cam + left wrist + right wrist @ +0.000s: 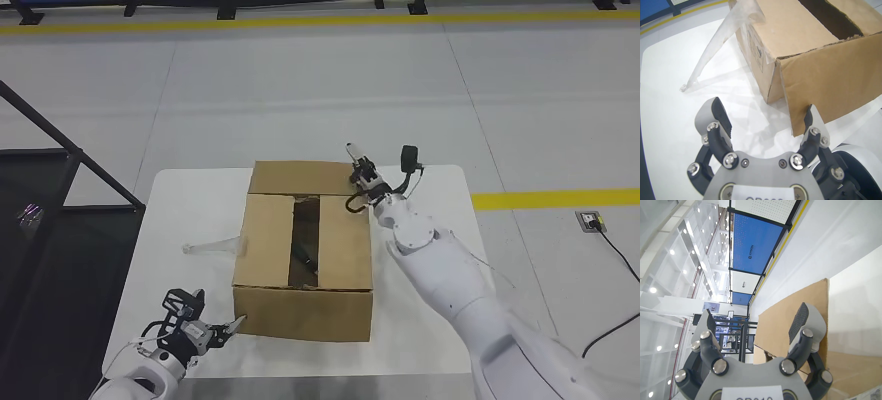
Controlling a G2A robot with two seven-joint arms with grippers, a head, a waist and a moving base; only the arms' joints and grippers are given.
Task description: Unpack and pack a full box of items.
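Left claw (762,104): wide open, holding nothing, low over the white rounded-corner table (190,200) at my near-left. The brown cardboard box (305,290) starts just ahead of it and to the right. In the left wrist view the box's near-left vertical corner (778,81) sits roughly between my fingertips. One pad (808,117) is just beside the near wall's loose edge. Can't tell whether they touch.

A clear, crumpled strip of packing tape (715,43) hangs off the box's left top edge and slopes down to the table, left of that claw's line.

The box is mid-table. The two top flaps are almost flat, with a dark slot (305,240) between them. The slot's long axis runs straight away from me, near to far. Something dark lies inside it, but I can't make out what.

Right claw (357,162): also fully spread and empty, up at the far-right corner of the box, above the flaps and pointing away from me. The right wrist view shows cardboard (776,328) beside one finger (798,321). Contact is unclear.

My read: the box isn't opened yet, so unpacking hasn't started. The flaps hinge on the long left and right sides and can stay as they are; the next move is spreading the near and far end flaps outward. The right claw is nearer the slot and already at flap height.
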